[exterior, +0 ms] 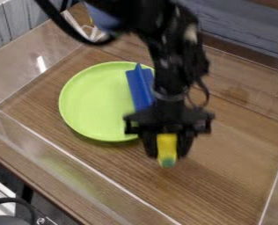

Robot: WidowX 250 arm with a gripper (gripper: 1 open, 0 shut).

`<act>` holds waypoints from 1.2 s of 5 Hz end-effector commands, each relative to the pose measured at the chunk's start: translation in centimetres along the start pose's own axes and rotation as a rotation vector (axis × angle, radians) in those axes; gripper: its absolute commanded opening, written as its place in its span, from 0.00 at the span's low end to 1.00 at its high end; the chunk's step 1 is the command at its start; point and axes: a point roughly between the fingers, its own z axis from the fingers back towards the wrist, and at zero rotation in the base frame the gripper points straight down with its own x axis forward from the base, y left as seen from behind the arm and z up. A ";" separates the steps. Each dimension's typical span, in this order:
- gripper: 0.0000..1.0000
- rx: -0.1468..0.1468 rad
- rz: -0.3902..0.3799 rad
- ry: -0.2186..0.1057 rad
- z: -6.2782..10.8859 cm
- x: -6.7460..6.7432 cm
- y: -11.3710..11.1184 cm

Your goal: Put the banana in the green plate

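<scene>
The small yellow banana [165, 148] with a dark green tip hangs between the fingers of my gripper [165, 141], which is shut on it and points straight down. It hovers above the wooden table, just right of the green plate's near edge. The round lime-green plate [92, 101] lies to the left on the table. A long blue block [141, 86] rests across the plate's right side, partly behind my black arm [171, 61]. The picture is blurred around the gripper.
Clear plastic walls [24, 44] enclose the wooden table [236, 114] on the left, front and right. Bare wood lies to the right of the gripper and in front of the plate.
</scene>
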 end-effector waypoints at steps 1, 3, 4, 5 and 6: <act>0.00 -0.044 -0.008 -0.050 3.8 1.9 0.7; 0.00 -0.076 -0.096 -0.083 6.1 5.7 4.7; 0.00 -0.083 -0.140 -0.100 5.7 7.4 7.6; 0.00 -0.074 -0.092 -0.110 4.7 9.1 9.9; 0.00 -0.047 -0.046 -0.109 3.8 10.2 10.7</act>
